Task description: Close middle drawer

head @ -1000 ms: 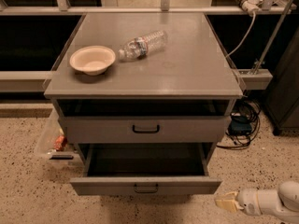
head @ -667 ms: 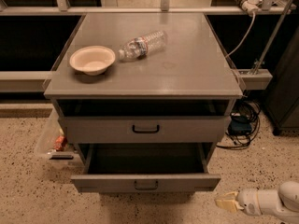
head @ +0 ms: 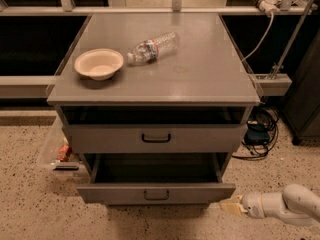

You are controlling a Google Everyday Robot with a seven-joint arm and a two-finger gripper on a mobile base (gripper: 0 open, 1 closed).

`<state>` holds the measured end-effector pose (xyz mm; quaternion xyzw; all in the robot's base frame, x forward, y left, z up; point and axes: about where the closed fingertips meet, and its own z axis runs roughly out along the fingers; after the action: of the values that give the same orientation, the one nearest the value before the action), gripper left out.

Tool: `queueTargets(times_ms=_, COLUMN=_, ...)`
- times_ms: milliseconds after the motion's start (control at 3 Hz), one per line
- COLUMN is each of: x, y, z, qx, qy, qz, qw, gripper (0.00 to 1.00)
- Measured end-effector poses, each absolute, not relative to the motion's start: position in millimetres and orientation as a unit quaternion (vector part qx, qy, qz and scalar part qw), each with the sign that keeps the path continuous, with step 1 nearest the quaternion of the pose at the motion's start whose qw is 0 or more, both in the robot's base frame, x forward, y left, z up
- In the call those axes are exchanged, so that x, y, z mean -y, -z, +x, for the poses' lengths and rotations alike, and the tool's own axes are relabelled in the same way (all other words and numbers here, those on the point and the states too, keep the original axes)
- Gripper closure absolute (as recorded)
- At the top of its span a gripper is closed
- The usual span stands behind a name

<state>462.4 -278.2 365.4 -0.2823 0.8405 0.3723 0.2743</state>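
Observation:
The middle drawer is pulled out of the grey cabinet. Its low front has a small black loop handle at the centre, and its dark inside looks empty. Above it is the taller-fronted top drawer, with a dark gap under the cabinet top. The lowest drawer is hidden below the open one. My gripper has tan fingertips on a white arm and comes in from the lower right. It is right at the lower right corner of the middle drawer's front. I cannot tell if it touches.
On the cabinet top stand a cream bowl and a plastic water bottle lying on its side. A clear bin sits on the floor left of the cabinet. Cables lie on the floor at the right.
My gripper has moved a little up and left, toward the middle drawer's right front corner. The drawer front sits slightly further in than a second ago.

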Motion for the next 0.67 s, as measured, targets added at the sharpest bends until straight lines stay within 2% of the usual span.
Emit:
queueTargets(times_ms=333, x=243.2, y=-372.0, z=489.9, qx=-0.821, qy=-0.383, qz=-0.305, qw=0.294, gripper=1.0)
queueTargets(times_ms=667, x=243.3, y=-372.0, z=489.5, qx=-0.821, qy=-0.383, qz=-0.305, qw=0.294, gripper=1.0)
